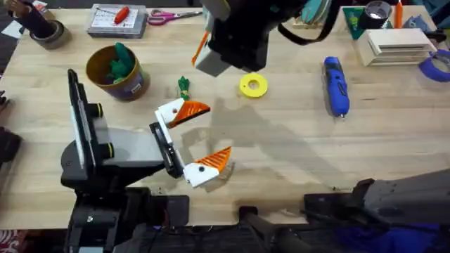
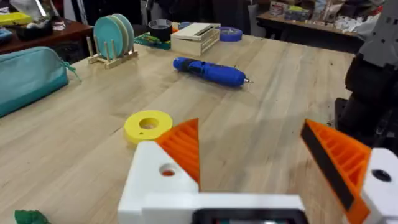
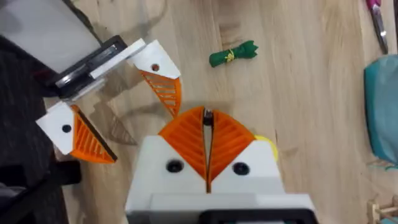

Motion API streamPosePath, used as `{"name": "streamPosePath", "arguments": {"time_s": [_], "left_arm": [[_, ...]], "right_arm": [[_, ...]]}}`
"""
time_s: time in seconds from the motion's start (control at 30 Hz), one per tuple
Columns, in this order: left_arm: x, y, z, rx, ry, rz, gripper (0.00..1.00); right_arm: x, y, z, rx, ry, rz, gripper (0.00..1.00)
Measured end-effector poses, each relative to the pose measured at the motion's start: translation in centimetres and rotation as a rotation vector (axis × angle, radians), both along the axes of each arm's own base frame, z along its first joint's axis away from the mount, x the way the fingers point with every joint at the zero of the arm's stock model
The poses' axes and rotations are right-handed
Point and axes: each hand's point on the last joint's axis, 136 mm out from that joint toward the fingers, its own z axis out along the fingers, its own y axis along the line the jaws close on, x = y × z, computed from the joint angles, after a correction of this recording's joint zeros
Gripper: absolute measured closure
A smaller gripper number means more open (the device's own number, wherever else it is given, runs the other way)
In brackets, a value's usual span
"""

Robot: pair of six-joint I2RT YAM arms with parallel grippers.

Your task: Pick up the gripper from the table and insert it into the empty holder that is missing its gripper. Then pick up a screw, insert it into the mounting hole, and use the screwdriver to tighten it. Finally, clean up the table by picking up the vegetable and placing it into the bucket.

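1. Table (image 1: 295,147): pale wood, bearing all the items below.
2. Left arm (image 1: 105,154): dark, reaching from the lower left towards the middle of the table. The left gripper (image 1: 216,131) has white fingers with orange ribbed pads, both pads in place. The fingers are spread wide, grasping nothing, and lie low over bare wood.
3. Right arm (image 1: 235,35): a large dark blur close under the overhead camera, above the far middle of the table. In its own wrist view the right gripper (image 3: 206,118) has its two orange pads nearly closed, with a narrow gap between them. A small dark speck sits at the tips; what it is cannot be told.
4. Bucket (image 1: 116,72): round yellow tin with a dark label on its side, upright at the far left of the table. Something green lies inside it.
5. Clear case (image 1: 116,20): flat, at the far edge behind the bucket, with a red item on top.
6. Screwdriver (image 1: 336,86): fat and blue, lying on its side on the right half of the table, well apart from both grippers. Its thin tip points towards the near edge.
7. Ring (image 1: 253,86): flat and yellow, lying beside the right arm's blur.
8. Vegetable (image 1: 183,87): small and green with a yellowish band, lying on the wood between the bucket and the ring, just beyond the left gripper's upper finger and outside the bucket.
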Motion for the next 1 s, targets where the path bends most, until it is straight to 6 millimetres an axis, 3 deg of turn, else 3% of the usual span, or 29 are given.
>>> {"name": "streamPosePath", "arguments": {"time_s": [0.3, 0.53, 1.0], "left_arm": [[0.0, 0.0, 0.0, 0.000, 0.000, 0.000, 0.015], [0.0, 0.0, 0.0, 0.000, 0.001, 0.000, 0.015], [0.0, 0.0, 0.0, 0.000, 0.000, 0.000, 0.015]], "right_arm": [[-1.2, 0.5, -0.1, -0.005, -0.024, 0.157, 0.995], [-2.0, 0.7, -1.5, -0.043, -0.003, 0.262, 0.995], [-2.9, 1.7, -2.2, -0.053, -0.002, 0.337, 0.995]]}}
